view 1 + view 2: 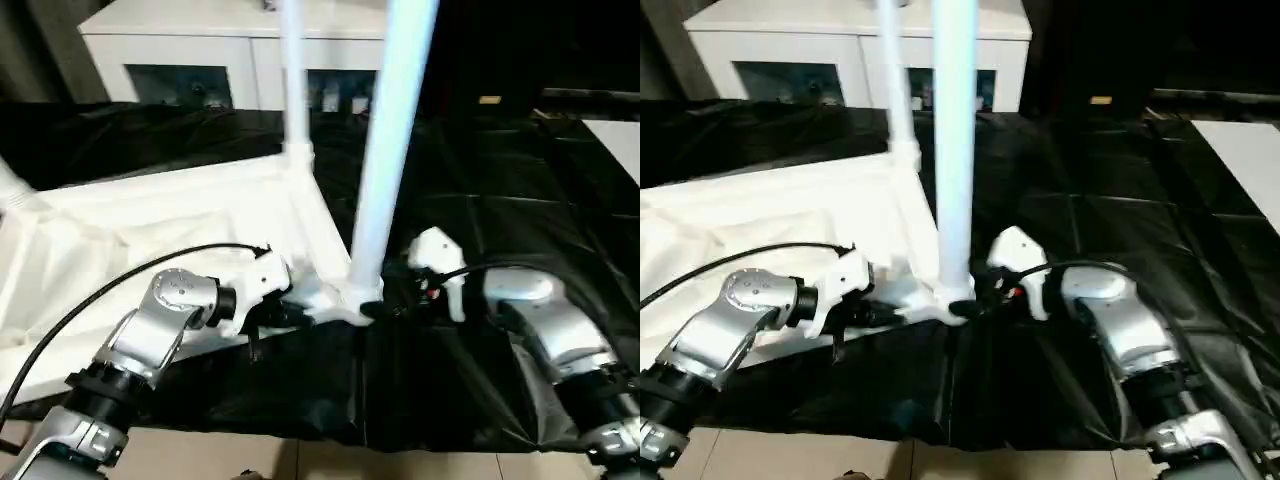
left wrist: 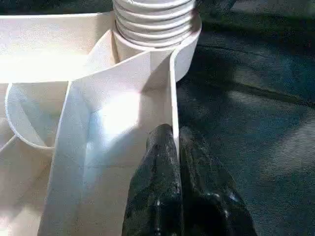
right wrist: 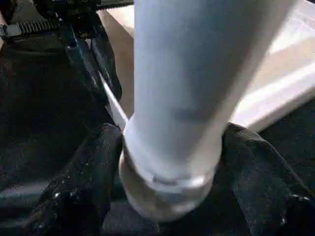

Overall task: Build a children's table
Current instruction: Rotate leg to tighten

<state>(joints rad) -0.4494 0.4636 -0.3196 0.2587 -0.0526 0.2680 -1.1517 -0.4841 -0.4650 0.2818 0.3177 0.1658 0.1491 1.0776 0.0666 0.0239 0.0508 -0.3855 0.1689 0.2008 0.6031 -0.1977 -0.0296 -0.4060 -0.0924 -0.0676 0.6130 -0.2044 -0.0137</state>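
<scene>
Plastic, light, stiff: left pincer (image 2: 176, 147) pinches the table top's rim (image 2: 173, 83); right pincer (image 3: 172, 167), at three o'clock, clasps the slippery leg (image 1: 385, 160) low.

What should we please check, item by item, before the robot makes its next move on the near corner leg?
1. Left tool pinching the table top's edge wall: ok.
2. Right tool fingers either side of the near leg at its base: ok.
3. Near leg upright in its corner socket: ok.
4. Near leg screwed fully home: cannot tell.
5. Far leg standing in its socket: ok.
6. Table top lying underside up on the black sheet: ok.
</scene>
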